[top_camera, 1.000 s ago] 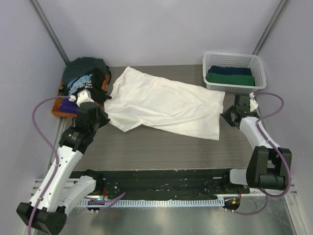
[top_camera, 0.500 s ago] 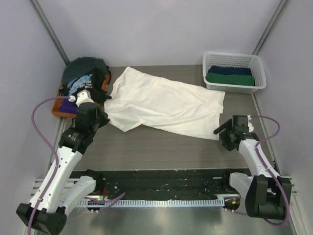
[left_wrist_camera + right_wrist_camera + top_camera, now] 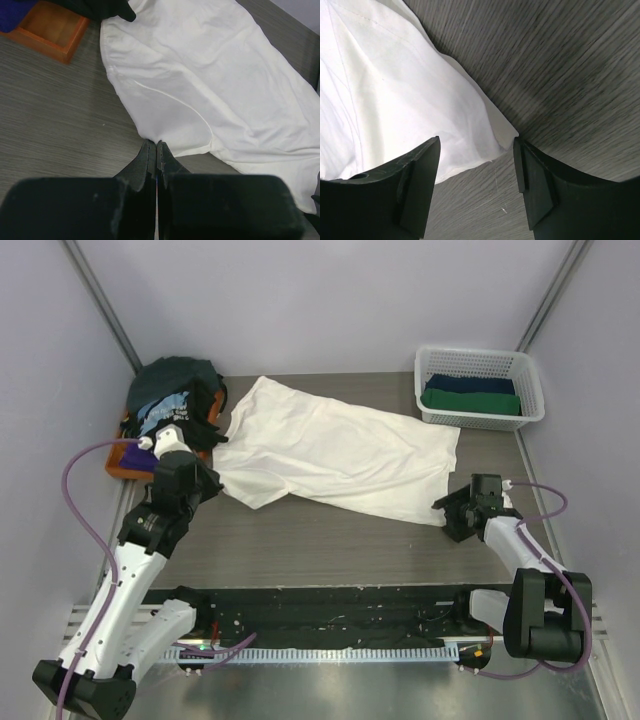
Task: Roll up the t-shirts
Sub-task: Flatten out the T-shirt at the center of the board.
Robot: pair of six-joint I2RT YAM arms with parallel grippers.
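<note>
Worktop (image 3: 330, 540) of grey wood-grain carries the soft cream-white cotton t-shirt (image 3: 330, 450), spread flat and lightly creased across its middle, unmoved since a second ago. A white plastic lattice basket (image 3: 480, 358) sits far right, and a flat orange tray (image 3: 125, 466) under dark heaped tees (image 3: 175, 390) sits far left. The right tool (image 3: 476, 142) has drawn back from the basket and stands open astride the shirt's near right corner. The left tool (image 3: 154, 146) stays pinched shut on the shirt's left edge.
</note>
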